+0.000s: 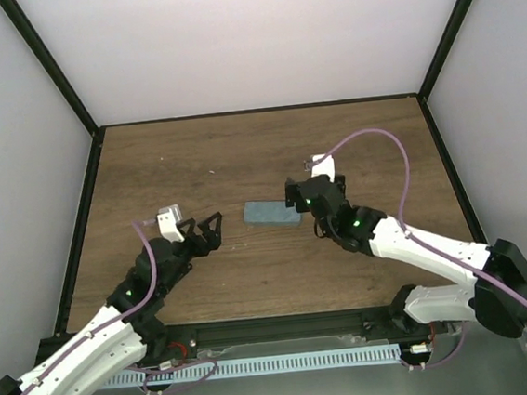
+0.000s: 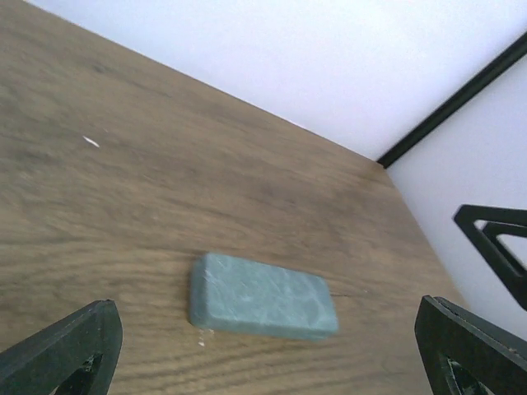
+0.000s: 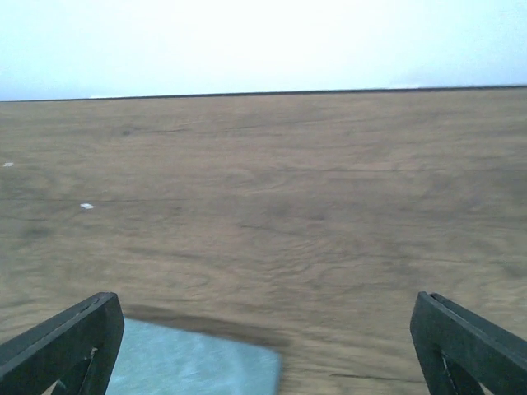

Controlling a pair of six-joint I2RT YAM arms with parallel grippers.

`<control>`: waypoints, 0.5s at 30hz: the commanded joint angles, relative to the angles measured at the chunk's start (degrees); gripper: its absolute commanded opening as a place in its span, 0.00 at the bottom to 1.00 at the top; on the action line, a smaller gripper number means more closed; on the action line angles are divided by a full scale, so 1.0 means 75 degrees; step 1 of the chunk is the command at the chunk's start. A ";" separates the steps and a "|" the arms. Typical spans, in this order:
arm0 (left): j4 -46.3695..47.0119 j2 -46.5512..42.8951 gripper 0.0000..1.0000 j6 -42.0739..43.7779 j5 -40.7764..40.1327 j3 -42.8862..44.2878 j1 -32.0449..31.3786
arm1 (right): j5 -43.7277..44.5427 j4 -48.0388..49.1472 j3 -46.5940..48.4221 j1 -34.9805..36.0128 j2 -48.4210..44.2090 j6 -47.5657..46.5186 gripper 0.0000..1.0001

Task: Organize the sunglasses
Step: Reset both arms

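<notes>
Reading left gripper (image 1: 207, 233) as wide open and empty, near the shut grey-blue case (image 1: 271, 214) mid-table (image 1: 241, 153), with right gripper (image 1: 292, 198) likewise wide open and empty just beside its right end. Can't find the sunglasses in any view; possibly inside the case, can't confirm. Judging this as either the tail end or a search step; next, need to locate the glasses before closing on anything.

No text, label, brand, number or sign can be read in any view: the grey-blue case (image 1: 272, 214), the wooden table (image 1: 194, 157) and the white arm shells (image 1: 100, 344) show no legible marking
</notes>
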 commanded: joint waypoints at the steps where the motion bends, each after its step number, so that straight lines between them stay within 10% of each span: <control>1: -0.0691 0.0171 1.00 0.1153 -0.0765 0.0262 -0.0019 | 0.0576 0.1377 -0.0829 -0.0839 -0.0561 -0.1869 1.00; 8: -0.0394 0.0648 1.00 0.1450 -0.1067 0.0183 -0.0020 | -0.1805 0.5853 -0.3909 -0.4065 -0.1027 -0.2936 1.00; 15: 0.1900 0.0412 1.00 0.3202 -0.1078 -0.0574 0.0037 | -0.2525 0.8322 -0.3945 -0.4742 0.1371 -0.3101 1.00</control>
